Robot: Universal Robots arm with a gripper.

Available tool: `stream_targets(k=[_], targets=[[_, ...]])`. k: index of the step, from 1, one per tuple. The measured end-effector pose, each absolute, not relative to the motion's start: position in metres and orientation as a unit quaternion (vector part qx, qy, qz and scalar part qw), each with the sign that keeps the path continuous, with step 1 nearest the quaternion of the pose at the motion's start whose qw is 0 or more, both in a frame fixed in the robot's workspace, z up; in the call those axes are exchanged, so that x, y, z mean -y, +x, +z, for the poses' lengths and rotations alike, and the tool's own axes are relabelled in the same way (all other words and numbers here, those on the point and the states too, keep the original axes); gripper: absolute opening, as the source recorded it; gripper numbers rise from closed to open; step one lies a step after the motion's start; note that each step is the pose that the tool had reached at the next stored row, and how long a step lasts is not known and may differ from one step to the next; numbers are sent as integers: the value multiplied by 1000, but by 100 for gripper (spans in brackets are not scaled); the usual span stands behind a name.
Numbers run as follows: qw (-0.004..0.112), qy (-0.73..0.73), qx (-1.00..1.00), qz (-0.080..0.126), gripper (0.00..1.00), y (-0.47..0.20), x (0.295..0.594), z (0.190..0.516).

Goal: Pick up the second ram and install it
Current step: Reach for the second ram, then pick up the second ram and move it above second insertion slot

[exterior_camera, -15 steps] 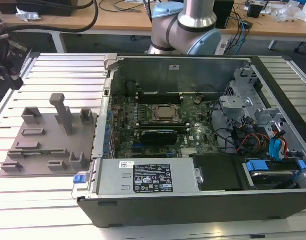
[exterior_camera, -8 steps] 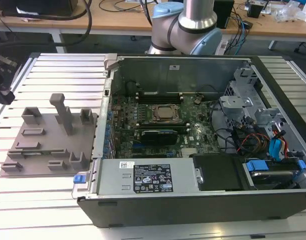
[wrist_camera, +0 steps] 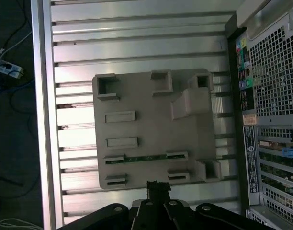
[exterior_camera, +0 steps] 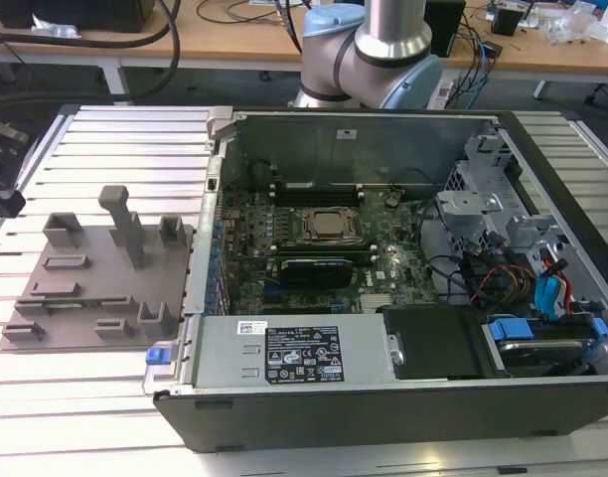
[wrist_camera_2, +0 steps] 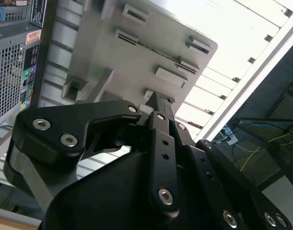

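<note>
The second ram [wrist_camera: 146, 157] is a thin green strip standing on edge between small blocks of the grey holder plate [wrist_camera: 146, 124]. In the first wrist view my gripper [wrist_camera: 158, 185] hangs well above the plate's edge, near the ram's row but clear of it. Its fingertips meet in a narrow black point, so it is shut with nothing in it. The second wrist view shows the gripper [wrist_camera_2: 159, 101] from behind, pointing at the same plate [wrist_camera_2: 137, 57]. The open computer case [exterior_camera: 383, 248] lies at the exterior view's right of the plate [exterior_camera: 95, 288].
The plate and the case rest on a slatted aluminium table [exterior_camera: 115, 149]. Upright blocks [exterior_camera: 120, 224] rise from the plate. The case's perforated wall [wrist_camera: 271, 96] stands close beside the plate. The arm's base [exterior_camera: 369, 50] is behind the case. Cables [wrist_camera: 7, 72] lie off the table's edge.
</note>
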State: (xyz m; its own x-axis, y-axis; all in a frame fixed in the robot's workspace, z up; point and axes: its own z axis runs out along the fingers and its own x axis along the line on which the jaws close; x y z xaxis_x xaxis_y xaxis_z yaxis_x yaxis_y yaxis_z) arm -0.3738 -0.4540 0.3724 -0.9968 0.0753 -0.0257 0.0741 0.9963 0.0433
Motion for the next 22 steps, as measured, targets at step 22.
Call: stream_targets(k=[22], targets=[[9, -155, -988, 23, 10, -374, 454, 372]])
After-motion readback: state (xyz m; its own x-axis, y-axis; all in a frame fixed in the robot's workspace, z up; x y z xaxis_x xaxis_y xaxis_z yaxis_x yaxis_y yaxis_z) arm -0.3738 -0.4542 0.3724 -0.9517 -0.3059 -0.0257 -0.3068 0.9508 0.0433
